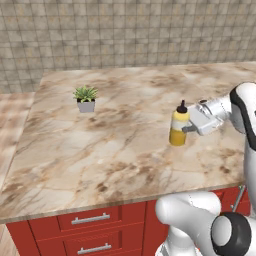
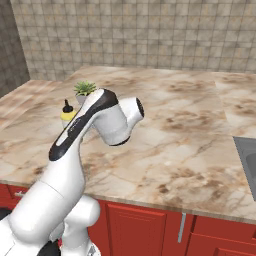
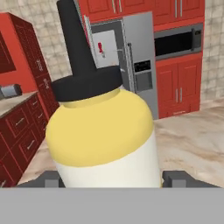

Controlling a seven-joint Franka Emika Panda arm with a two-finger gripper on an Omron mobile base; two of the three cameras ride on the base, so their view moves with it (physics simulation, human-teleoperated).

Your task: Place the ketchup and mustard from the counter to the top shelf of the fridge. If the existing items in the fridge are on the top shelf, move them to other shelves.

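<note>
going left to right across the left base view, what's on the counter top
small green spiky plant in a grey pot → yellow squeeze bottle of mustard with a dark pointed nozzle → the white arm's gripper, its fingers at the bottle's side

White arm (image 1: 240,107) reached out flat, bent at elbow. Gripper (image 1: 186,129) lay sideways, fingers (image 3: 177,178) closed in, one each side of mustard (image 1: 178,126).
</note>
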